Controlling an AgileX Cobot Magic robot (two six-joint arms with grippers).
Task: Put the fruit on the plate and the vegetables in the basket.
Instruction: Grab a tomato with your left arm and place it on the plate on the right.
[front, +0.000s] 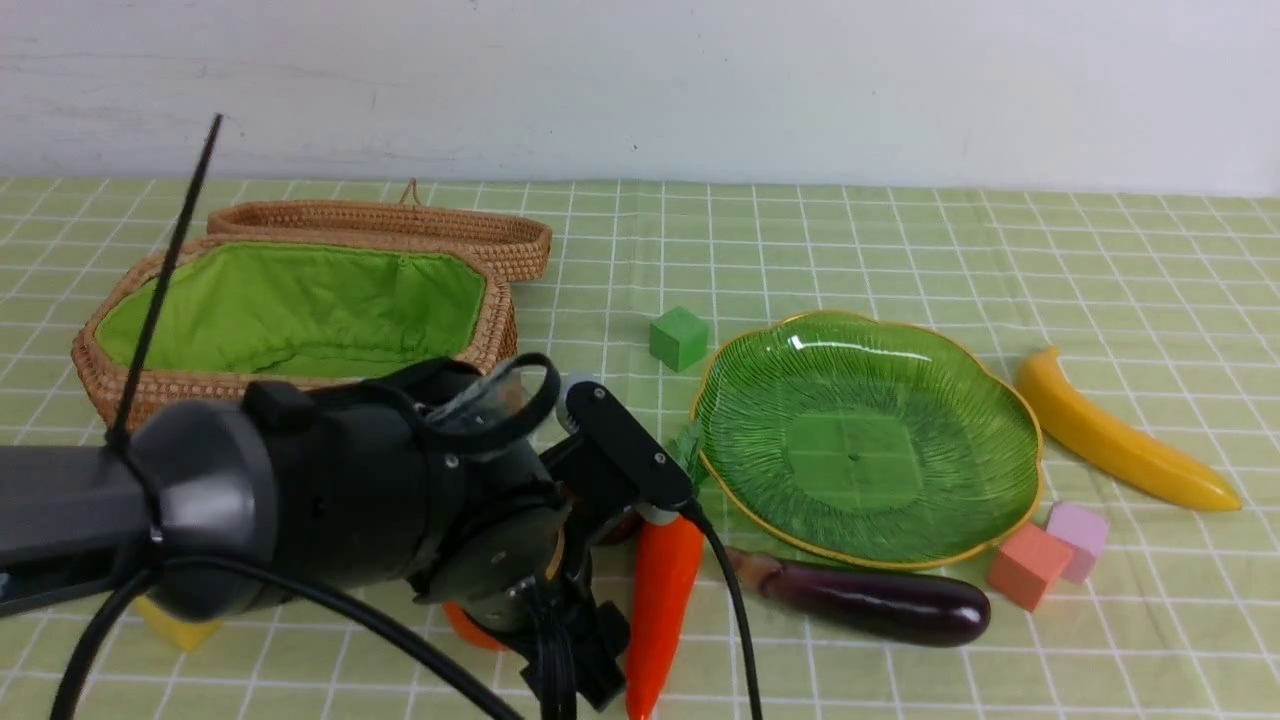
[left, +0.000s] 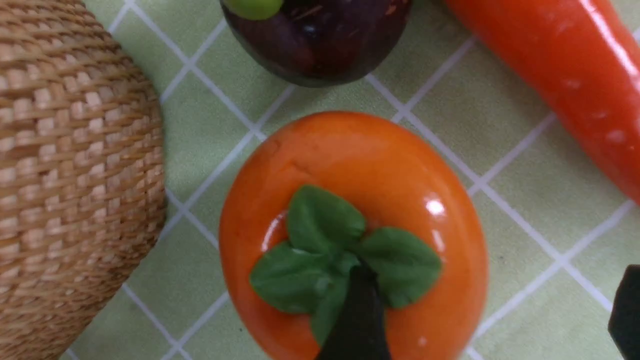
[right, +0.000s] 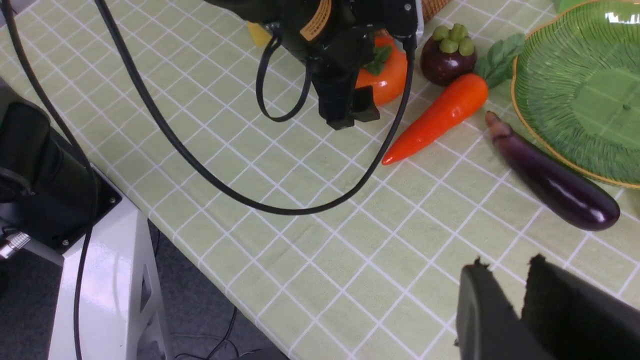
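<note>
1. Persimmon (left: 360, 160) looks like the pick in hand. It sits on the cloth between the basket (front: 120, 385) and the carrot (right: 435, 117), with the mangosteen (right: 445, 62) just beside it. Plate (front: 870, 450) has no fruit on it.
2. Left gripper (left: 487, 315) hangs right over it, fingers spread wide, gripping nothing.
3. Right gripper (right: 522, 300) looks partly open, empty.
4. Next, probably: centre up, drop, squeeze, carry it to the plate.

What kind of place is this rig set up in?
Probably a lab tabletop staged for a sorting demo, not a kitchen: green checked cloth against a bare white wall, glossy toy carrot, black cable trailing across it.
</note>
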